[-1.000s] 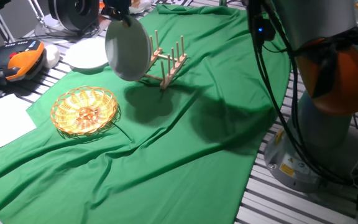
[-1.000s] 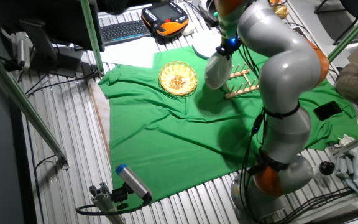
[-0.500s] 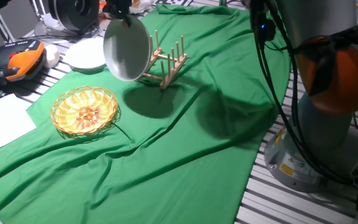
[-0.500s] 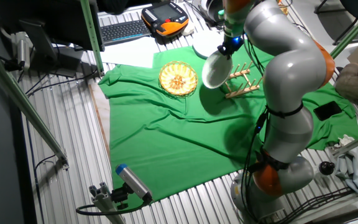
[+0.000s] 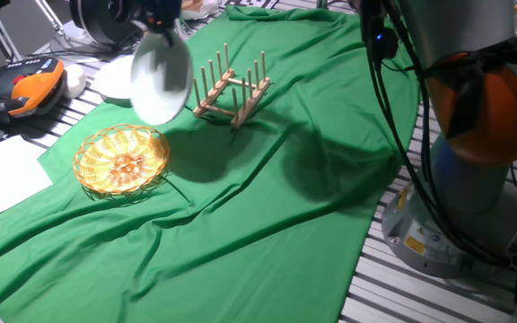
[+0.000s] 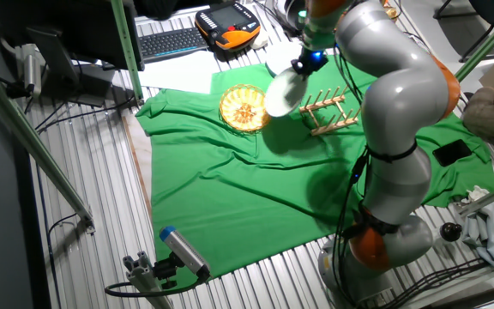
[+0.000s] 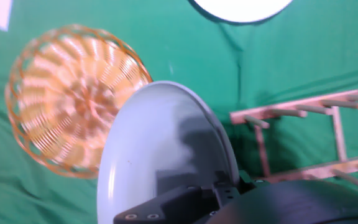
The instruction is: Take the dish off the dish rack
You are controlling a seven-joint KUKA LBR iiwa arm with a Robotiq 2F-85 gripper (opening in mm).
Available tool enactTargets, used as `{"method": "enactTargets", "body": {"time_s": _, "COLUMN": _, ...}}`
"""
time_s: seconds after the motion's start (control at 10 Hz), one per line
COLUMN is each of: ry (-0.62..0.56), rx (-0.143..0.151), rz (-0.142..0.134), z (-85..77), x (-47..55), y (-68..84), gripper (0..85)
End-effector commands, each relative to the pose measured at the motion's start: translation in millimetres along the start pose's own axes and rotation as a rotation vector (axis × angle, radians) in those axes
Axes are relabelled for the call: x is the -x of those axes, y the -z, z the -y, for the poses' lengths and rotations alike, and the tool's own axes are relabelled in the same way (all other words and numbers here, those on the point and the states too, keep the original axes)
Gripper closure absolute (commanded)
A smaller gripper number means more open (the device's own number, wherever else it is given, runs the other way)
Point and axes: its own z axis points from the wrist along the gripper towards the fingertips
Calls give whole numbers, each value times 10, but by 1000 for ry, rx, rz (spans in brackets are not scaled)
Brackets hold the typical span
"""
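Here I had the round pale grey dish (image 5: 161,77) pinched by its rim in my hand (image 5: 162,20), gripped at the top edge so that it hung on edge and nearly upright, the same way it would stand between pegs. Holding it that way let it come out of the slots without catching. It was clear of the small light wooden dish rack (image 5: 230,88) with its upright dowel pegs, in the air just beside the rack on the side toward the round woven wicker basket (image 5: 121,161). The rack stood empty on the green cloth (image 5: 267,206) that covered the middle of the counter.

One fixed view showed the gap between dish and pegs best, and a white plate (image 5: 115,81) lying flat beyond the cloth's far edge. The other fixed view showed my grey arm (image 6: 384,77) arching over the rack, with the dish (image 6: 280,93) between basket (image 6: 245,107) and rack (image 6: 330,116). Only the hand view looked down the dish's face (image 7: 166,155), with the basket (image 7: 67,99) below on one side and the rack (image 7: 303,140) on the other; there my fingertips were hidden behind the black housing. I judged the lift-off done, with only a set-down left.
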Motion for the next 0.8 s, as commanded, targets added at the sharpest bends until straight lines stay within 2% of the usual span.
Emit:
{"method": "enactTargets", "body": {"time_s": 0.0, "ry": -19, "rx": 4, "rz": 13, "z": -170, "x": 1, "y": -61, "gripper": 850}}
{"method": "enactTargets", "body": {"time_s": 0.2, "ry": -68, "rx": 27, "rz": 32, "z": -304, "x": 32, "y": -192, "gripper": 850}}
{"method": "enactTargets", "body": {"time_s": 0.3, "ry": -107, "rx": 65, "rz": 35, "z": -354, "x": 46, "y": -262, "gripper": 850}}
{"method": "enactTargets", "body": {"time_s": 0.4, "ry": -131, "rx": 82, "rz": 64, "z": -405, "x": 62, "y": -346, "gripper": 850}}
{"method": "enactTargets", "body": {"time_s": 0.6, "ry": -155, "rx": 88, "rz": 93, "z": -465, "x": 84, "y": -459, "gripper": 850}}
{"method": "enactTargets", "body": {"time_s": 0.7, "ry": -158, "rx": 67, "rz": 111, "z": -481, "x": 95, "y": -507, "gripper": 850}}
